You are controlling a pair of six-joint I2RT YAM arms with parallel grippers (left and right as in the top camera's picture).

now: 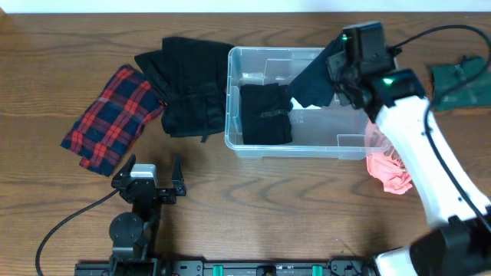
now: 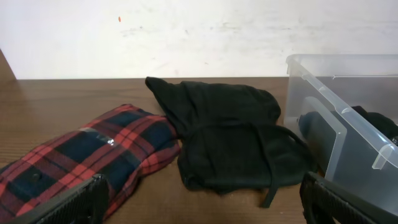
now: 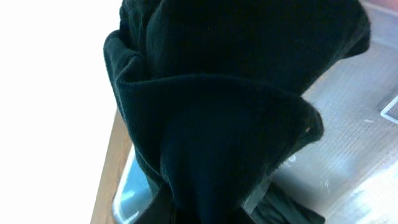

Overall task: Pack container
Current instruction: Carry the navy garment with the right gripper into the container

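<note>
The container [image 1: 326, 126] is set mid-table, open top upward, with its long axis running left to right. A folded black garment [image 1: 266, 113] in its left half is shown in full only from overhead. The right wrist view is filled by a dark cloth [image 3: 211, 124], which appears to be pinched by the right gripper [image 1: 337, 70] above the container's far right corner. The left gripper [image 1: 153, 161] is held spread, well apart at the front left.
</note>
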